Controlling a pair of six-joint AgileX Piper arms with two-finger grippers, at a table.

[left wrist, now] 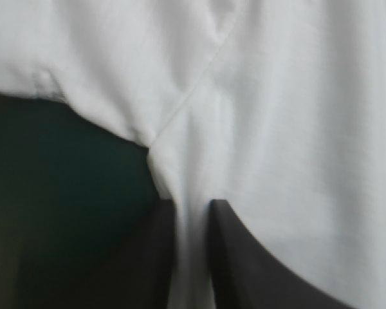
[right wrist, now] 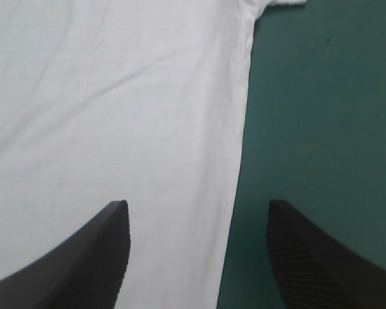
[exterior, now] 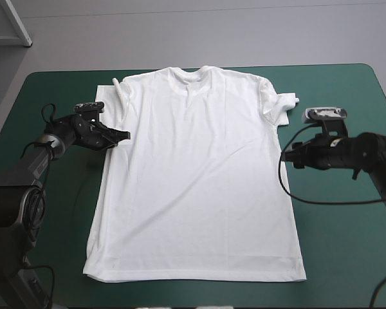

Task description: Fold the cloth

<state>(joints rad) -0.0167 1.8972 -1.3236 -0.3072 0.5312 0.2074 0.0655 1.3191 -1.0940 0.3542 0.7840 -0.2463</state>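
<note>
The white T-shirt lies spread flat on the teal-green cover, collar toward the far edge and hem toward the near edge. My left gripper is at the shirt's left side seam, just below the sleeve. In the left wrist view that gripper is all but shut, with a pinch of the T-shirt between its black fingers. My right gripper is raised over the shirt's right side edge. The right wrist view shows it open, straddling the edge of the T-shirt.
Both sleeves are partly tucked: the left one folded in, the right one bunched. Bare teal-green cover runs along both sides of the shirt. The hem lies close to the table's near edge.
</note>
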